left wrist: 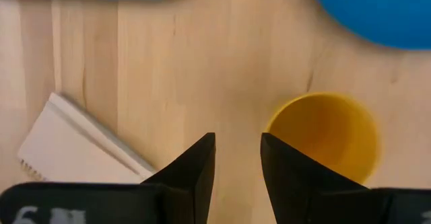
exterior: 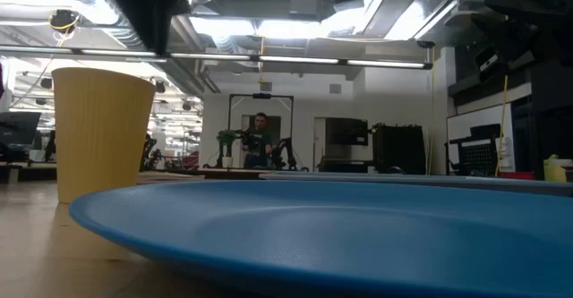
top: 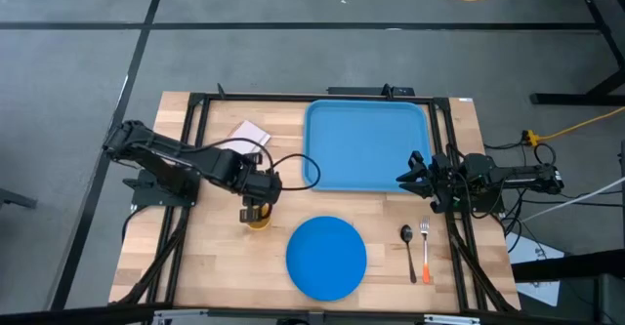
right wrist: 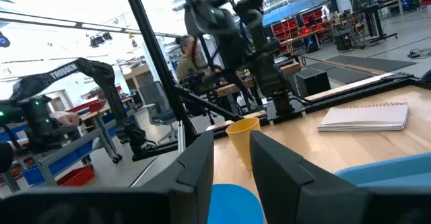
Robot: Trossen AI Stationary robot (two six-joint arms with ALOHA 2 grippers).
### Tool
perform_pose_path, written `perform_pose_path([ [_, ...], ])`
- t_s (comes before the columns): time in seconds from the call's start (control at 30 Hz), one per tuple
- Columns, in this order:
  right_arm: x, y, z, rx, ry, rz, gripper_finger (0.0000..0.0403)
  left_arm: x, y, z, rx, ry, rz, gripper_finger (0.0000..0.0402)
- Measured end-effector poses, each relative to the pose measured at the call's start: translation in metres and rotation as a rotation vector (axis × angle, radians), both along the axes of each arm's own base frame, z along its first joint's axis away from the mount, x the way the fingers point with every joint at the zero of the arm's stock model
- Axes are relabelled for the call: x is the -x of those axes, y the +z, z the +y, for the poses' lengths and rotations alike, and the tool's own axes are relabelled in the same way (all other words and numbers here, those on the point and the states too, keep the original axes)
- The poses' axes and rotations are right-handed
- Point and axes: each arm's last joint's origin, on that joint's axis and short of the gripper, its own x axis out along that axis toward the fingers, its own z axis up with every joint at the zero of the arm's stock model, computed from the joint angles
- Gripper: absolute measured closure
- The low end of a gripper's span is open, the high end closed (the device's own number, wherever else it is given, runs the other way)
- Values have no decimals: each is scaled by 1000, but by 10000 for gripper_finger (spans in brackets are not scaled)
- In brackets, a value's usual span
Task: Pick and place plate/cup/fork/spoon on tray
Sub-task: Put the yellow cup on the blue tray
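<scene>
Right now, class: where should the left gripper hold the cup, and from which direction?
Grip the cup by its thin rim from above: it stands upright, mouth open upward, and the left gripper hangs above it, fingers slightly apart.

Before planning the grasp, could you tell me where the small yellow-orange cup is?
In the high view, the small yellow-orange cup stands left of the round blue plate, under the left gripper.

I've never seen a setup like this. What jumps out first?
The big light-blue tray at the table's far side and the round blue plate nearer the front catch the eye. The left end effector hovers over a yellow cup; fork and spoon lie at right.
</scene>
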Motion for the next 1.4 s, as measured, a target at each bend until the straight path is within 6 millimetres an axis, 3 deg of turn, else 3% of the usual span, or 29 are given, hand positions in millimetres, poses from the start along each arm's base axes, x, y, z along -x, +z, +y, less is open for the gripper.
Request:
perform_pose_path([
  [0.13, 0, 0, 0, 0, 0, 0, 301, 5, -20, -1, 45, -12, 72, 289],
  [0.43, 0, 0, 0, 0, 0, 0, 301, 6, -33, -11, 118, -8, 66, 289],
  [1.4, -1, -4, 0, -1, 0, 37, 301, -3, -43, -19, 41, -26, 12, 289],
])
